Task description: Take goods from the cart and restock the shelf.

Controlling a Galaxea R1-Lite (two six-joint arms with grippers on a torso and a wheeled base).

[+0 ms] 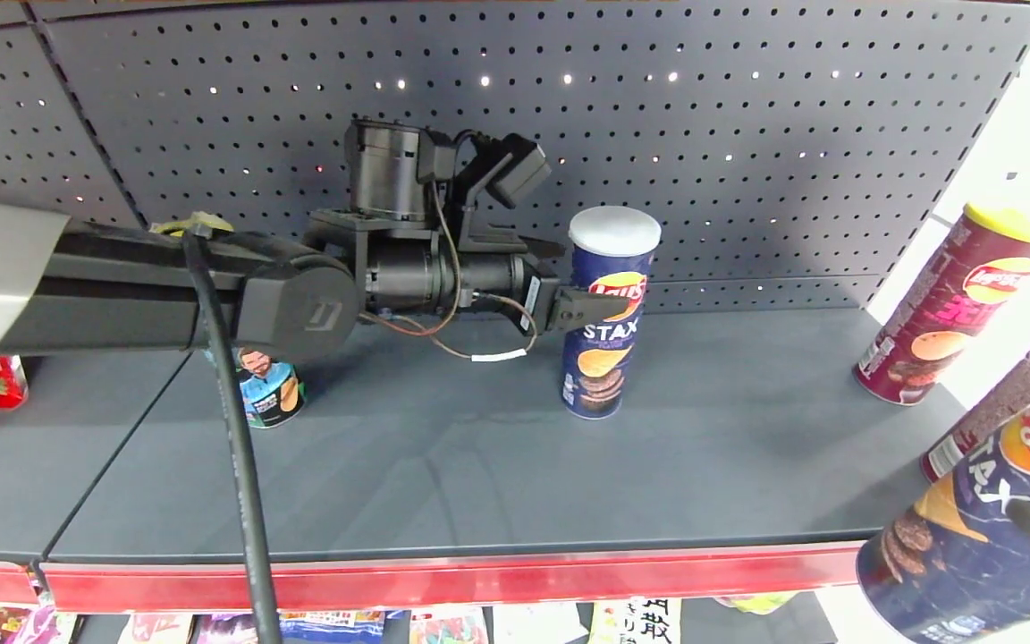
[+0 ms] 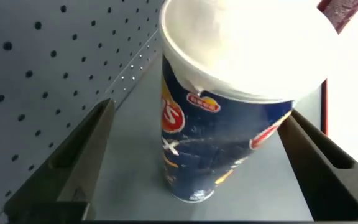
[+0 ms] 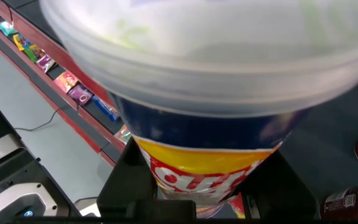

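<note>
Stretching across the head view is the grey shelf (image 1: 747,429), with a back wall full of holes and a red front edge. The left arm (image 1: 166,286) comes in from the left of the frame to the middle. Its left jaws are wide open, one on each side of the standing blue chip can (image 1: 604,367). In the left wrist view one side has a clear gap and the other side is very close.

That can stands straight up in the middle of the shelf, lid on top. I think it is already put down. The left jaws only need to slide further toward the right of the frame and close on it.

At the lower right, by the shelf's front edge, the right jaws are closed tight on a second blue chip can (image 1: 989,528). Bare shelf lies between the standing can and the dark red chip can (image 1: 949,304) at the right. That looks like a good spot for it. A small can (image 1: 269,394) sits at the left.
</note>
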